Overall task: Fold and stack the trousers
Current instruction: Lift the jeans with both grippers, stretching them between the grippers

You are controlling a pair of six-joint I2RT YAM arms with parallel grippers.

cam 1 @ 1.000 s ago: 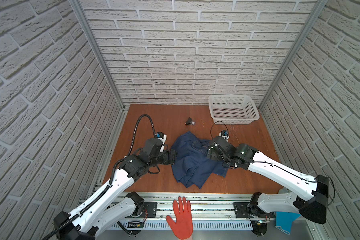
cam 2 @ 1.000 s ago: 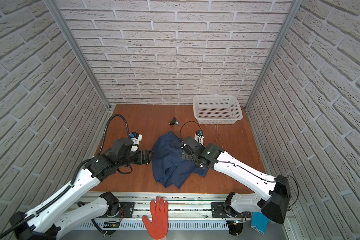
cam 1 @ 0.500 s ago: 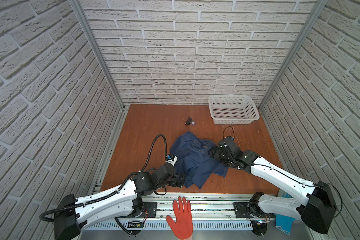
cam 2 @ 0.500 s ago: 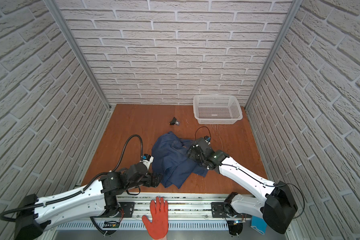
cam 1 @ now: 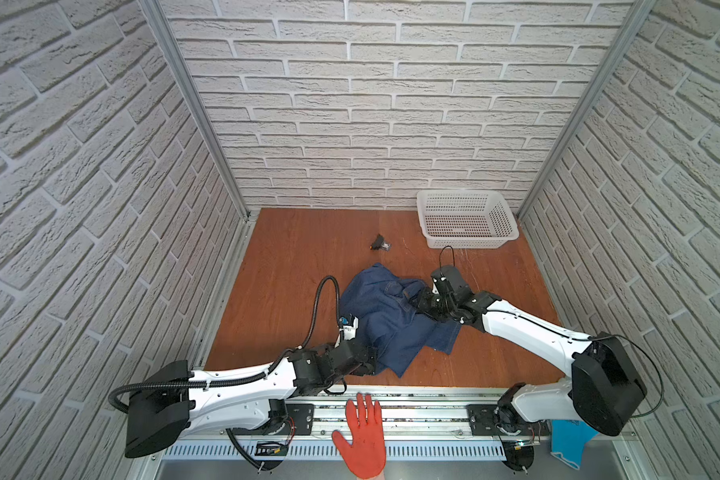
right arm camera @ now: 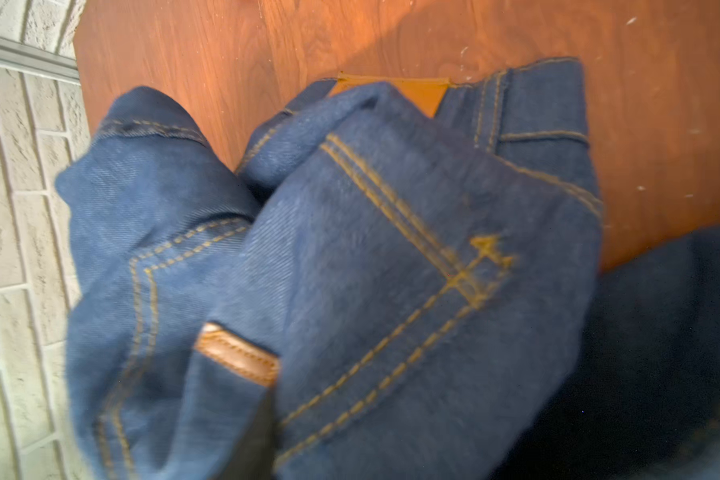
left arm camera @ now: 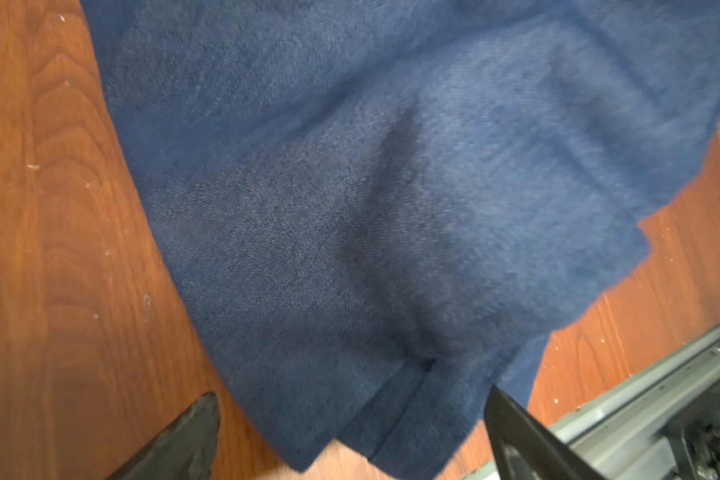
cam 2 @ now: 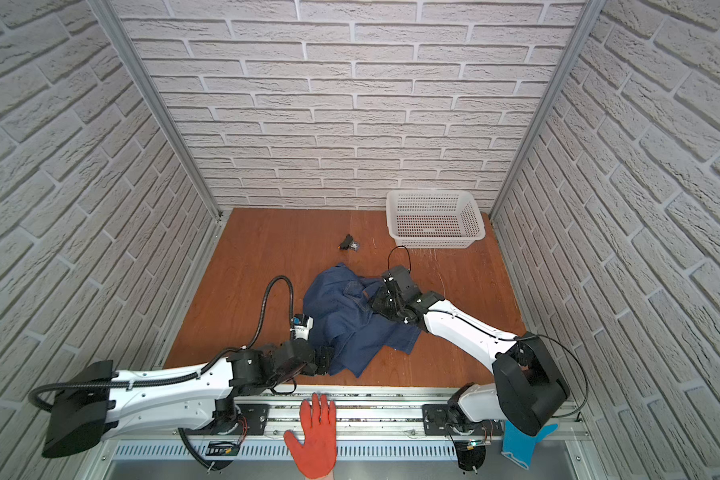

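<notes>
The trousers point(cam 1: 391, 324) point(cam 2: 350, 322) lie crumpled mid-table in both top views, dark blue denim with orange-brown stitching. My left gripper point(cam 1: 373, 360) point(cam 2: 327, 359) is low at their near left corner, open. In the left wrist view its fingers point(left arm camera: 184, 436) straddle the hem of a trouser leg point(left arm camera: 350, 374) without touching it. My right gripper point(cam 1: 424, 300) point(cam 2: 381, 305) sits on the bunched waist end at the right. In the right wrist view, pocket denim point(right arm camera: 391, 291) and a tan patch point(right arm camera: 238, 357) fill the jaws; one finger point(right arm camera: 255, 440) shows, the other is buried in cloth.
A white basket point(cam 1: 466, 242) stands at the back right. A small black object point(cam 1: 379, 243) lies behind the trousers. An orange-gloved hand point(cam 1: 362, 436) rests on the front rail point(cam 1: 425, 411). A teal-blue glove point(cam 1: 568, 442) hangs at the front right. Brick walls close three sides.
My left arm swung from the trousers' left side down to their near hem, still open. My right gripper moved down and slightly left and closed into the waist cloth.
</notes>
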